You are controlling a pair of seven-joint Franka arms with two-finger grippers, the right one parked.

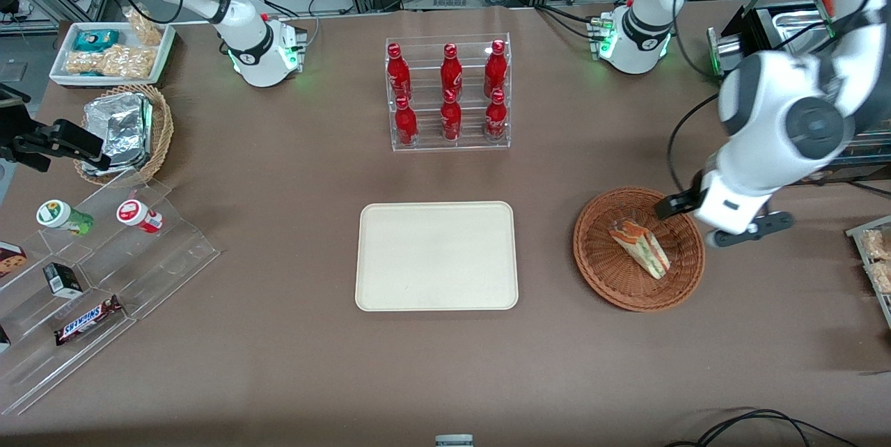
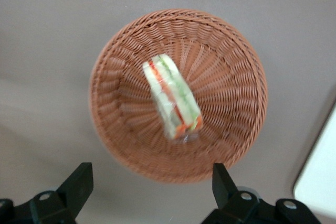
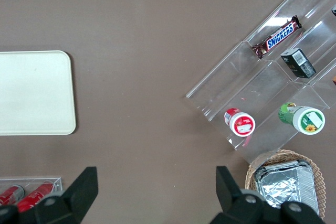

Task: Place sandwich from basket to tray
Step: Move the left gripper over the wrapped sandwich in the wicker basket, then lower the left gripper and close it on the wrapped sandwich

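Note:
The sandwich (image 1: 640, 247) (image 2: 172, 98), a clear-wrapped wedge with orange and green layers, lies in the middle of the reddish-brown wicker basket (image 1: 598, 266) (image 2: 231, 77). My left gripper (image 1: 696, 216) (image 2: 151, 184) hovers open above the basket's rim, on the side toward the working arm's end of the table and slightly farther from the front camera than the sandwich. Its fingers (image 2: 79, 182) stand wide apart with nothing between them. The cream tray (image 1: 436, 255) (image 2: 320, 182) lies bare beside the basket, toward the parked arm's end.
A clear rack of red bottles (image 1: 449, 93) stands farther from the front camera than the tray. Toward the parked arm's end are clear stepped shelves with snacks (image 1: 104, 273), a small basket of foil packs (image 1: 129, 130) and a white snack tray (image 1: 111, 50).

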